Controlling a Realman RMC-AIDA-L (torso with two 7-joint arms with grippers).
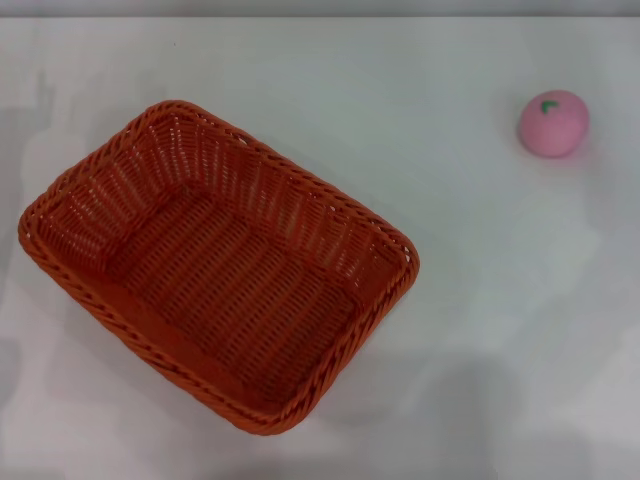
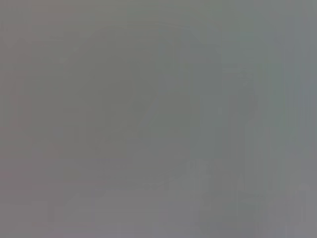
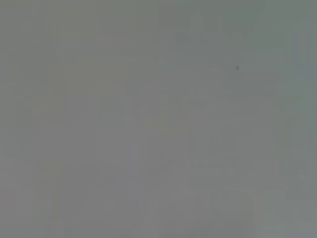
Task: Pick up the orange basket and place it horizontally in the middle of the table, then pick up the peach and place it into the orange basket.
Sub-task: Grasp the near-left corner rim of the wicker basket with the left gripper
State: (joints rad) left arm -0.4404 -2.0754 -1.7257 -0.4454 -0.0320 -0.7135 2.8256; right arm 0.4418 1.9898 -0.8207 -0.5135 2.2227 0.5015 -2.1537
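Observation:
The orange basket (image 1: 215, 262) lies on the white table (image 1: 480, 300), left of centre in the head view, turned at a slant with its long side running from far left to near right. Nothing is inside it. The peach (image 1: 553, 123), a small pink ball with a green leaf mark on top, rests at the far right of the table, well apart from the basket. Neither gripper nor arm appears in the head view. Both wrist views show only a flat grey surface.
The table's far edge (image 1: 320, 17) runs along the top of the head view. Bare white tabletop lies between the basket and the peach and along the near right side.

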